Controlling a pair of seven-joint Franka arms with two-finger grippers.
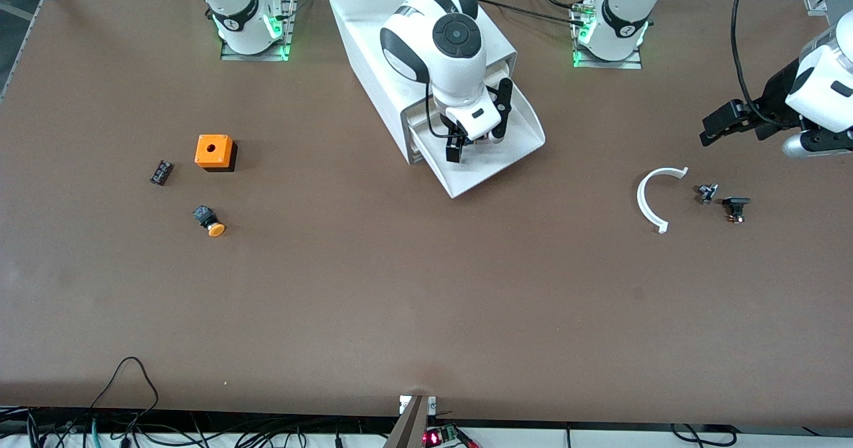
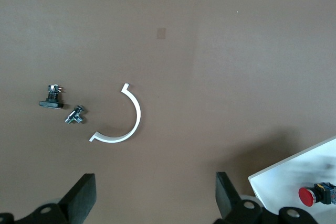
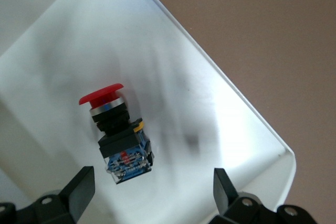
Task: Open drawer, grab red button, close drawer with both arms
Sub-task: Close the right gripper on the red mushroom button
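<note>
Right gripper (image 1: 474,143) hangs over the pulled-out drawer (image 1: 513,158), jaws spread wide and empty; its wrist view puts the button (image 3: 116,132) just below, lying on its side on the white drawer floor, red cap toward one side wall, between the two fingertips but not yet touched; I judge the opening step done and the grab in hand. Next move, as I read it: bring the right gripper straight down so the fingers straddle the black body, then close; the body lies slightly askew to the jaws, so a small wrist turn may be wanted; the drawer's side wall sits near one finger and could be clipped on the way down. Left gripper (image 1: 723,123) waits, fingers wide and empty, over the table toward the left arm's end; below it lie a white curved clip (image 1: 650,198), a small metal fitting (image 1: 707,193) and a black part (image 1: 736,207). Toward the right arm's end: orange box (image 1: 214,151), orange-capped button (image 1: 209,221), small black block (image 1: 160,172); all well apart from the drawer, none in the way.
</note>
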